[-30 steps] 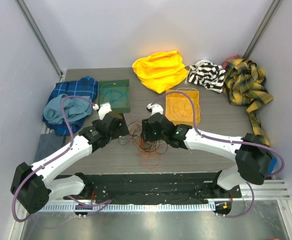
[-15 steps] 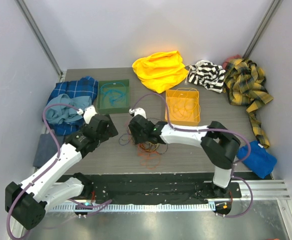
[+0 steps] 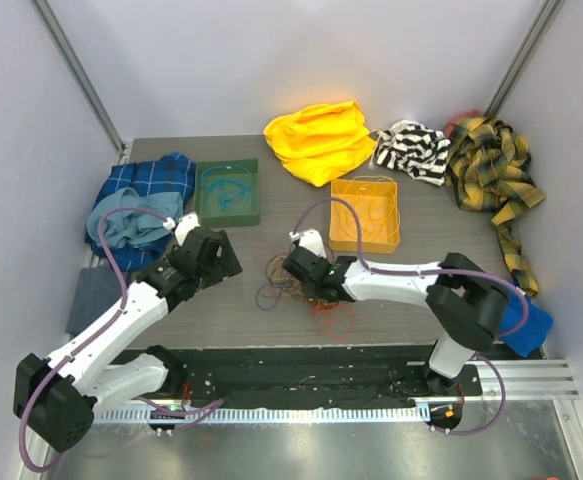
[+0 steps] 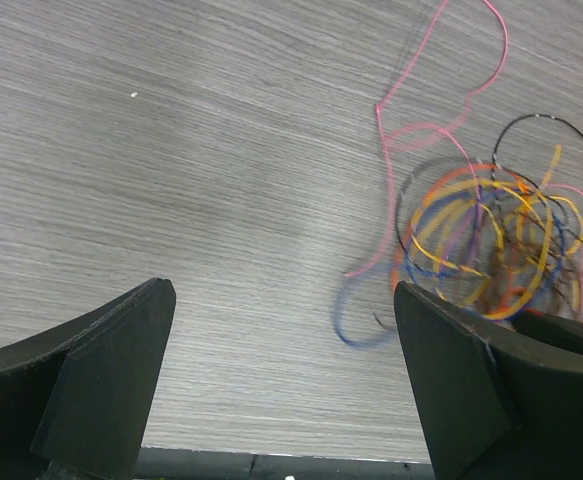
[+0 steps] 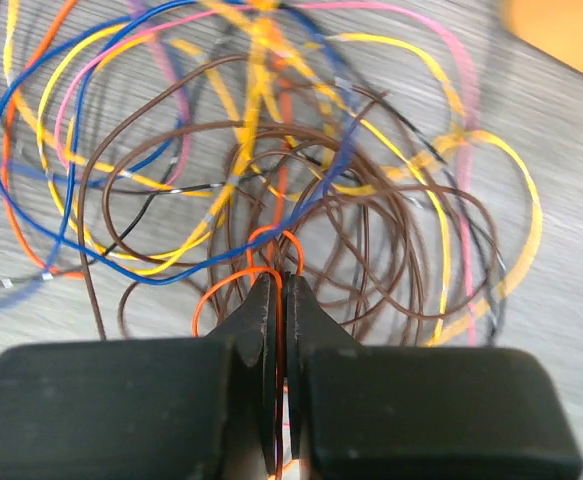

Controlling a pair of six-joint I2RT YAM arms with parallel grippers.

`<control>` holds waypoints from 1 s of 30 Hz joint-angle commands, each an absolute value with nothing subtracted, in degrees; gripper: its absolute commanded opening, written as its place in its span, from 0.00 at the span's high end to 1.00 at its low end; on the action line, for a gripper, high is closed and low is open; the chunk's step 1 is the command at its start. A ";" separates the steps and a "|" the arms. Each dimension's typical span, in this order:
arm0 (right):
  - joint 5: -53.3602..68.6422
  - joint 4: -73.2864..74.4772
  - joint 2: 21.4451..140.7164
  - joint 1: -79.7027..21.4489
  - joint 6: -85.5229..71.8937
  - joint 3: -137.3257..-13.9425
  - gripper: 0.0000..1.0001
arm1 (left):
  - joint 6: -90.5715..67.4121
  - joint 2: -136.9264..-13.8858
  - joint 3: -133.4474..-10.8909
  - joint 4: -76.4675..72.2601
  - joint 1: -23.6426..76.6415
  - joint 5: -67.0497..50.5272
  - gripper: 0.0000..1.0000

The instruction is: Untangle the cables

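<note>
Cables lie in a loose tangle on the bench, near its middle. They sit in front of the orange tray and apart from it. We see orange, yellow, blue, pink, brown and black strands looping over one another.

From the right wrist view, the right jaws are pressed together at the near edge of the heap. They are clamped on what looks to us like a thin orange loop of the cables, with brown coils just beyond.

The left jaws stand wide apart over bare bench and hold nothing. In that view the tangle sits off to the right, beside the right-hand finger, and is blurred there. One pink strand trails away from it across the wood grain.

A green tray farther left holds a teal strand, and the orange tray holds thin yellow ones. A yellow cloth, a striped cloth and a plaid cloth lie along the far edge.
</note>
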State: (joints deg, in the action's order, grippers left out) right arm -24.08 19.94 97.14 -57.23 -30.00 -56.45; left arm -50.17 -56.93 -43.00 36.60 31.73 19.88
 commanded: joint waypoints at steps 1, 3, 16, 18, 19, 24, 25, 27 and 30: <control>-30.41 23.81 88.96 -56.95 -33.40 -53.35 0.99 | -48.61 -57.57 -45.61 35.68 31.29 19.95 0.03; -31.98 26.09 86.05 -56.95 -33.84 -52.74 0.99 | -48.43 -58.09 -45.88 35.25 31.11 19.78 0.03; -29.44 25.57 70.23 -58.36 -33.40 -55.10 0.44 | -43.16 -65.82 -52.11 34.45 30.68 20.30 0.02; -29.27 25.93 69.88 -58.36 -33.14 -56.34 0.45 | -41.93 -67.32 -54.30 34.45 30.24 19.87 0.02; -29.35 25.84 69.00 -58.36 -33.22 -56.34 0.45 | -41.58 -68.11 -54.84 34.19 29.97 18.65 0.02; -36.79 25.93 63.12 -58.45 -34.19 -53.79 0.47 | -42.80 -74.26 -58.01 34.37 29.18 14.95 0.03; -37.78 26.01 61.71 -58.45 -34.28 -53.27 0.47 | -43.50 -74.44 -57.66 34.02 29.01 14.07 0.03; -39.63 26.89 58.63 -58.27 -34.19 -52.47 0.47 | -44.12 -74.53 -56.69 31.83 28.83 11.87 0.03; -40.25 30.75 59.23 -58.10 -34.54 -52.82 0.47 | -44.91 -73.22 -53.80 28.22 28.74 9.50 0.04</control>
State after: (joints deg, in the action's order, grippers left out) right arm -35.11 28.12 59.90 -58.11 -33.26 -52.49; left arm -43.66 -75.07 -55.57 33.39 29.10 13.91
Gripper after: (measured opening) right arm 0.533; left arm 0.964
